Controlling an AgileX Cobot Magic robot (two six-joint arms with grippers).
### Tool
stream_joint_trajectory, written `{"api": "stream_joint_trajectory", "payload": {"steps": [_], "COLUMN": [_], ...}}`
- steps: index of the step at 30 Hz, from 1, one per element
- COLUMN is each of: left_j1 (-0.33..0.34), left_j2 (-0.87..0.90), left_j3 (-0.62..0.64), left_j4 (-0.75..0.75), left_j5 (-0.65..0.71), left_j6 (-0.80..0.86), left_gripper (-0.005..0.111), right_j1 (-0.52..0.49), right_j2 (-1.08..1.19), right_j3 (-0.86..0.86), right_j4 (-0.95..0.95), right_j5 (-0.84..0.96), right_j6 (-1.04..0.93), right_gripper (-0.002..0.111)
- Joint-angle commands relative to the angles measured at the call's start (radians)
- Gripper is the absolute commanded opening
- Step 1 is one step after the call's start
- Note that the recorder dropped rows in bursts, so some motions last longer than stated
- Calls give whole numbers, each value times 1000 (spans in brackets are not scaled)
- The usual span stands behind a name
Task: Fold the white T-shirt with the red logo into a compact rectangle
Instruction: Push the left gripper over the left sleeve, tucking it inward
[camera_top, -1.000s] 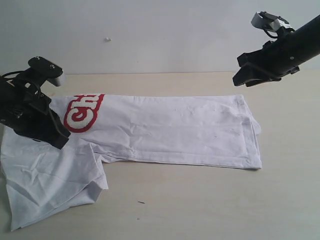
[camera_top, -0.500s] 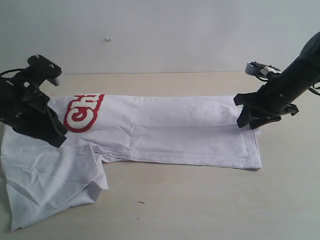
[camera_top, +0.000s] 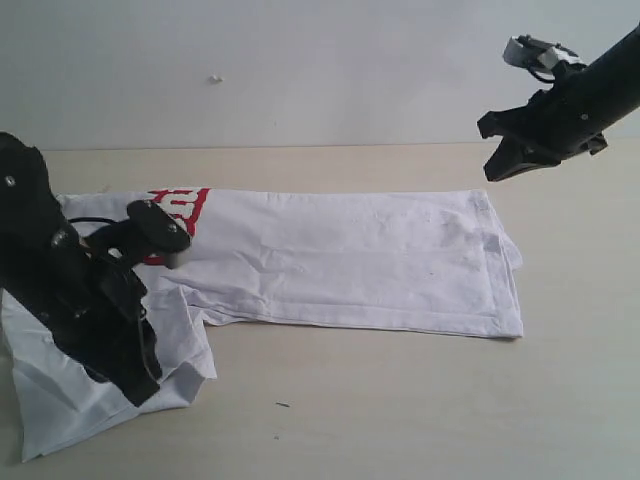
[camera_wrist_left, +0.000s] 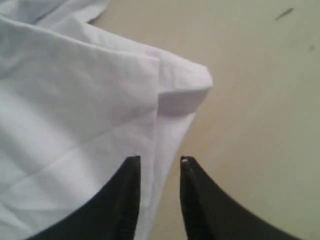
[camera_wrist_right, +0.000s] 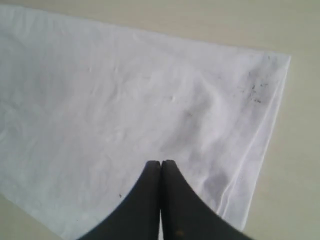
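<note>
The white T-shirt (camera_top: 350, 260) lies on the table as a long band, with a loose crumpled part at the front left. Only a bit of the red logo (camera_top: 190, 205) shows beside the left arm. My left gripper (camera_top: 135, 388) reaches down over that crumpled part. In the left wrist view it (camera_wrist_left: 159, 161) is open, straddling the edge of the shirt (camera_wrist_left: 75, 100) near a folded corner (camera_wrist_left: 187, 85), and grips nothing. My right gripper (camera_top: 497, 168) hangs in the air over the shirt near its right end. In the right wrist view it (camera_wrist_right: 161, 162) is shut and empty above the cloth (camera_wrist_right: 100, 100).
The beige table (camera_top: 400, 400) runs in front of and to the right of the shirt. A pale wall (camera_top: 300, 70) stands behind. The left arm (camera_top: 60, 270) covers much of the shirt's left part.
The left arm swung from beside the logo down to the shirt's front-left part and its jaws opened. The right gripper dipped to the shirt's right end, then rose again and shut.
</note>
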Motion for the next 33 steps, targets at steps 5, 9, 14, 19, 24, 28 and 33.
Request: {"api": "stream_joint_trajectory", "payload": {"steps": [5, 9, 14, 19, 24, 28, 33], "left_j1": [-87, -87, -87, -87, -87, -87, -87], "left_j2": [52, 119, 164, 169, 167, 153, 99], "left_j3": [62, 62, 62, 62, 60, 5, -77], "left_j4": [38, 28, 31, 52, 83, 85, 168], "left_j5": [-189, -193, -203, -199, -189, -83, 68], "left_j6": [-166, -166, -166, -186, -215, -213, -213], "left_gripper": [41, 45, 45, 32, 5, 0, 0], "right_j1": [1, 1, 1, 1, 1, 1, 1], "right_j2": [-60, -60, -60, -60, -60, -60, -58], "right_j3": [9, 15, 15, 15, 15, 15, 15], "right_j4": [93, 108, 110, 110, 110, 113, 113], "right_j5": [39, 39, 36, 36, 36, 35, 37], "right_j6": [-48, -66, -71, -71, -71, -71, -71], "right_gripper": [0, 0, 0, 0, 0, 0, 0]}}
